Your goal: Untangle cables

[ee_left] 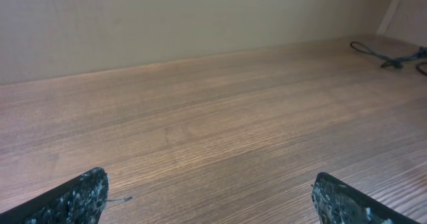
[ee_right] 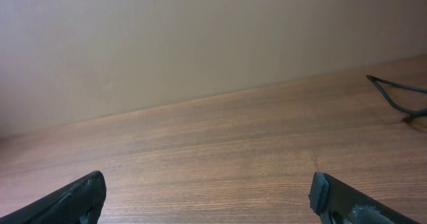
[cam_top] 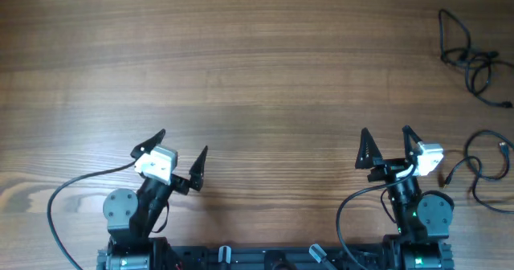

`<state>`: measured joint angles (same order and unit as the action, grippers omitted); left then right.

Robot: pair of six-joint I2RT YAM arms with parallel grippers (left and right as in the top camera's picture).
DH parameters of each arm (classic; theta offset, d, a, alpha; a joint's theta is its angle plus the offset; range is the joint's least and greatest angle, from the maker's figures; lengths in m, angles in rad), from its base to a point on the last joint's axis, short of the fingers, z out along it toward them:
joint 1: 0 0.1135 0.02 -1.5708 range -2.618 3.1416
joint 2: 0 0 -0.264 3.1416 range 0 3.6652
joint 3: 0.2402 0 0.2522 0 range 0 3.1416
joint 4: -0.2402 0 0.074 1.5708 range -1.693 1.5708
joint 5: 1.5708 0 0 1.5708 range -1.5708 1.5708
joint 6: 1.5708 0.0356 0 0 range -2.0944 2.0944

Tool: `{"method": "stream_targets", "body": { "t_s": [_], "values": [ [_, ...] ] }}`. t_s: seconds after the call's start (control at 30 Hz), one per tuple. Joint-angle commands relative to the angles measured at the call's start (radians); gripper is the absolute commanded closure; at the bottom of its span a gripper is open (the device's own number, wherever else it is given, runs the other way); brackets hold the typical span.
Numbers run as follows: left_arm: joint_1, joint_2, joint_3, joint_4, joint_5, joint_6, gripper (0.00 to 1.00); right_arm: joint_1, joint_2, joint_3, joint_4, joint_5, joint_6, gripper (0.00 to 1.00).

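Note:
A tangled bundle of thin black cables [cam_top: 470,57] lies at the far right of the wooden table; part of it shows in the left wrist view [ee_left: 390,59] and the right wrist view [ee_right: 400,94]. A second loose black cable [cam_top: 486,169] lies in loops at the right edge, just right of my right arm. My left gripper [cam_top: 181,151] is open and empty near the front left. My right gripper [cam_top: 387,145] is open and empty near the front right, well short of the bundle. Both wrist views show bare wood between the fingers [ee_left: 210,197] [ee_right: 207,194].
The wooden table [cam_top: 257,77] spreads wide in front of both arms. The arm bases and their thicker black cables [cam_top: 60,214] sit along the front edge. A plain wall stands behind the table's far edge [ee_right: 200,44].

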<state>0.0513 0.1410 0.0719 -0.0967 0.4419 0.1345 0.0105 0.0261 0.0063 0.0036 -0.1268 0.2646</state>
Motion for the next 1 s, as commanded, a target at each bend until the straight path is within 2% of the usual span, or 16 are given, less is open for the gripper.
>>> {"method": "stream_targets", "body": {
  "t_s": [0.0, 0.13, 0.97],
  "values": [
    [-0.006, -0.074, -0.041, -0.004, -0.013, 0.012, 0.00, -0.003, -0.010, -0.001, 0.004, -0.004, 0.008, 0.00],
    [-0.010, -0.138, -0.041, -0.003, -0.012, 0.011, 0.00, -0.003, -0.010, -0.001, 0.004, -0.004, 0.007, 0.00],
    [-0.010, -0.135, -0.041, -0.003, -0.013, 0.012, 0.00, -0.003, -0.010, -0.001, 0.004, -0.004, 0.008, 0.00]
  ]
}}
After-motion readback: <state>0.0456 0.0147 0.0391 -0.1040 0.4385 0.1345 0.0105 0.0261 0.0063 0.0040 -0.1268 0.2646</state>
